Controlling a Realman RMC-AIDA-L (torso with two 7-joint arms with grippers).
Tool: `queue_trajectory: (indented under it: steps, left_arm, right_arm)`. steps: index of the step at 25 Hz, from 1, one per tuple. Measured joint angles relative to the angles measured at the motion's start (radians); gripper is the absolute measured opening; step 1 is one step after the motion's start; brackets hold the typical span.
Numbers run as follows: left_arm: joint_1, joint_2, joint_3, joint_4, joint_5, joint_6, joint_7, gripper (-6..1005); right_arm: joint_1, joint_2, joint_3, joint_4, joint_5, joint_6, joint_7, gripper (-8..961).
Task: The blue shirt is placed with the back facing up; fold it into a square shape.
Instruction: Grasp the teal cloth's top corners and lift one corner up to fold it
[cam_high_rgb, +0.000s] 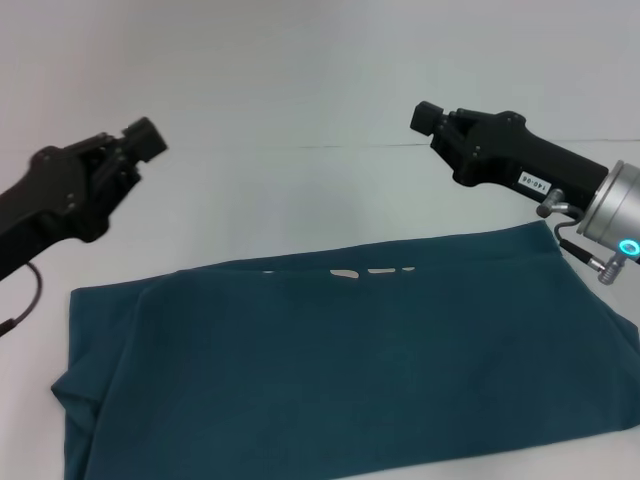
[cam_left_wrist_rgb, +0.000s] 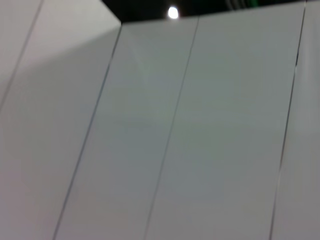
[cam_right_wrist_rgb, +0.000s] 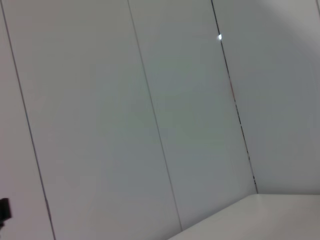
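Two pincers (grip unclear), left (cam_high_rgb: 148, 138), right (cam_high_rgb: 425, 117), above blue shirt (cam_high_rgb: 350, 370).

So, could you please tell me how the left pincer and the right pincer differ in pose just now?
The left pincer is raised beyond the blue shirt's left end, pointing up and right; the right pincer is raised beyond its right end, pointing up and left. Only the right arm shows a silver wrist ring. Neither touches the shirt.

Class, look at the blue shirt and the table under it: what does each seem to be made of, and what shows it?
Blue shirt: soft matte cloth, probably knit cotton; it lies limp with creases and folded edges. Table: smooth, white, hard-looking surface, perhaps laminate; the exact material cannot be told.
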Motion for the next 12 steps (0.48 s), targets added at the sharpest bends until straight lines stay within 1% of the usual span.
queue_trajectory:
  steps: [6,12]
  left_arm:
    - [0.017,-0.001,-0.041,-0.023,-0.023,0.023,0.012,66]
    - [0.027,0.001,-0.055,-0.041,-0.015,0.019,0.027,70]
  right_arm:
    - [0.007,0.000,0.010,0.002,-0.002,0.001,-0.006,15]
    - [0.009,0.002,0.014,0.002,0.000,0.005,-0.026,14]
